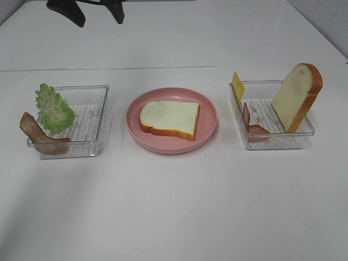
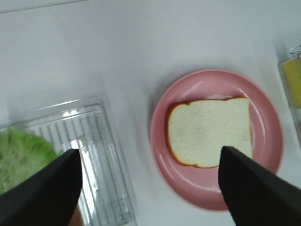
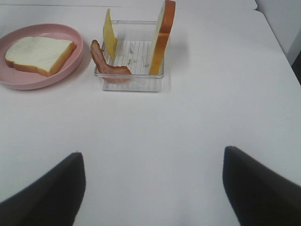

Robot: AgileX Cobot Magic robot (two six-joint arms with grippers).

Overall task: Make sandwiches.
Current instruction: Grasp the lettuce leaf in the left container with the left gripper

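bread slice (image 1: 169, 118), frame centre on pink plate (image 1: 210, 124): probably light, stiff; take it by the crust edges. left gripper (image 2: 149, 151), right gripper (image 3: 153, 151): jaws spread, empty.

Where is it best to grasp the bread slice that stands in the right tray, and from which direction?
Probably the top crust, from above. The bread slice stands on edge against the tray wall, its upper half above the rim; the right pincer could close across its two flat faces.
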